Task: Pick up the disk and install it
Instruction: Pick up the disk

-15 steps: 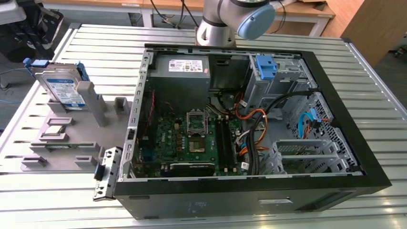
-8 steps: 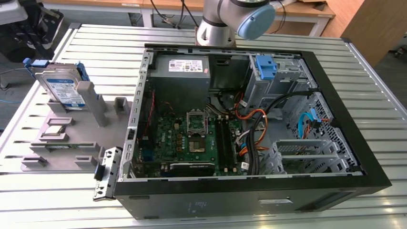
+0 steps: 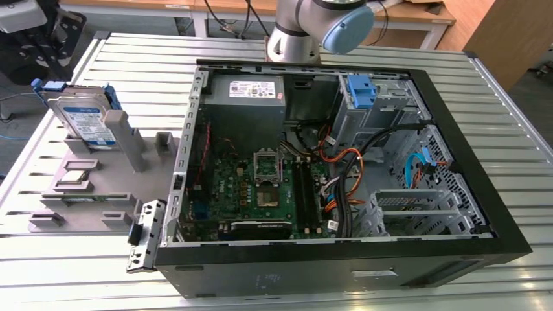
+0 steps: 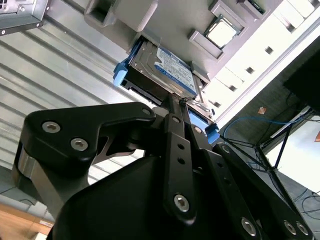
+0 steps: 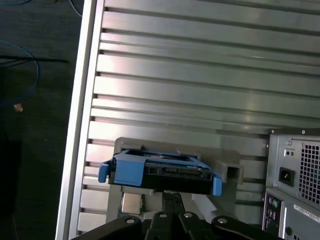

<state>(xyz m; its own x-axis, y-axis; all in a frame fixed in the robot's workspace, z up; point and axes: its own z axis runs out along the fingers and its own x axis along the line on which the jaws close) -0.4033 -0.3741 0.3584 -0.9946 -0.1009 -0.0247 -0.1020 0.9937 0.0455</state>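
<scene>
One disk (image 3: 84, 120) stands in one grey holder (image 3: 112, 184), the end effector (image 4: 177, 104) pressed together nearby.

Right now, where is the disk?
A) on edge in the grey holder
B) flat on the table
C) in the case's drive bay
A: the disk stands on edge in the grey holder, at the exterior view's left of the computer case.

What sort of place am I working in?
Probably a robotics lab: a slotted metal table, an open PC case, a grey fixture holding the disk, workbenches behind.
</scene>
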